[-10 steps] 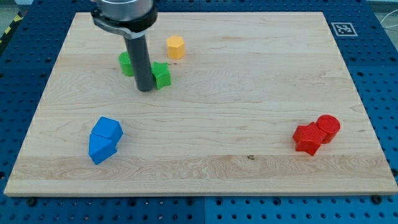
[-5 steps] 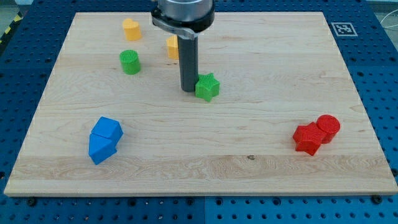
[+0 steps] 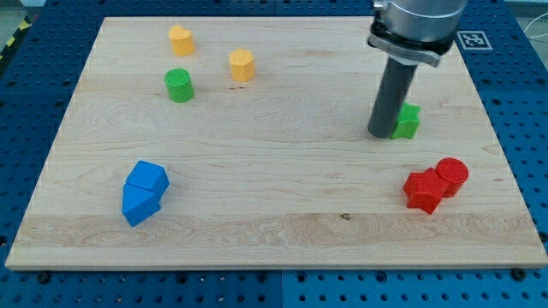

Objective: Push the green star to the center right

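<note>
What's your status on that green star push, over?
My tip touching the green star block on its left side. Star at the wooden board center right. Red blocks below it, apart, not in the way.

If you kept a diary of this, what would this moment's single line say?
tip touching green star's left side | star at center right | red blocks below it, apart

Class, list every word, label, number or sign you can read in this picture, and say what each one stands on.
No readable words, brand names or numbers appear anywhere.
One sign only: a black-and-white square marker at the top right corner of the wooden board; it is a pattern, not text.
The blocks, including the green star beside my tip, carry no writing.
</note>
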{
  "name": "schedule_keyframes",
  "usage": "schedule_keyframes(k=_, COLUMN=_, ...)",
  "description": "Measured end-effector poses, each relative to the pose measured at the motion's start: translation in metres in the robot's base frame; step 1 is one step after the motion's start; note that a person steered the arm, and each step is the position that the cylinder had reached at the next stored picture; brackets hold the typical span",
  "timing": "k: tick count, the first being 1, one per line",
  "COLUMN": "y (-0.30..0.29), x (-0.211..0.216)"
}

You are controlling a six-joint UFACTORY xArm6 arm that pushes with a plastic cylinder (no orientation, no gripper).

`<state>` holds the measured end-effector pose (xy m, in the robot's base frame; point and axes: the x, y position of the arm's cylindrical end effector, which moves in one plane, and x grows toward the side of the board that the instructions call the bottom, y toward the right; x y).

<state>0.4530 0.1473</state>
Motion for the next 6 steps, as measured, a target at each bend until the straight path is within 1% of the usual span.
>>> schedule_keyframes(k=1, y=0.021, x=0.009)
schedule_keyframes(k=2, y=0.032, x=0.004)
schedule_keyframes(k=3, y=0.044, x=-0.009)
schedule_keyframes(k=5, y=0.062, x=-0.048)
schedule_keyframes(k=6, y=0.051, x=-0.046)
